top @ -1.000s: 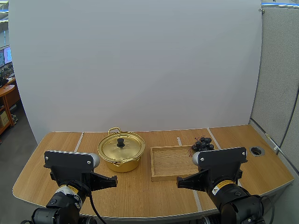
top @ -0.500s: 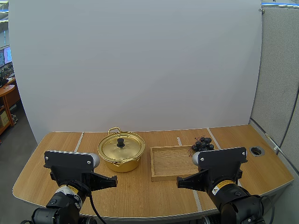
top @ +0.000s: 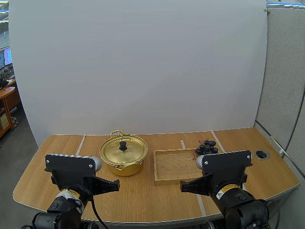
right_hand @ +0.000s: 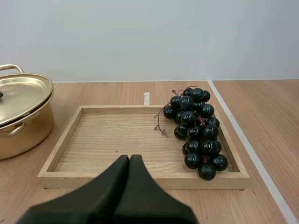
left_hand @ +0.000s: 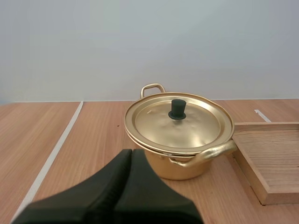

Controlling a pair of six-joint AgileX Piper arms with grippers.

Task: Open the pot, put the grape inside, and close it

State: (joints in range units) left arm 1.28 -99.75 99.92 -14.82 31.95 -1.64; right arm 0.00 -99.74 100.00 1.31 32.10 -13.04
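A golden pot stands on the table left of centre, its lid on with a black knob. A bunch of dark grapes lies at the right side of a wooden tray. My left gripper is shut on nothing, a short way in front of the pot. In front of the tray my right gripper is shut too, its fingers together as one wedge. Both arms rest at the table's near edge.
Pale tape lines cross the wooden table. A round grommet hole sits at the far right. A white wall panel stands behind the table.
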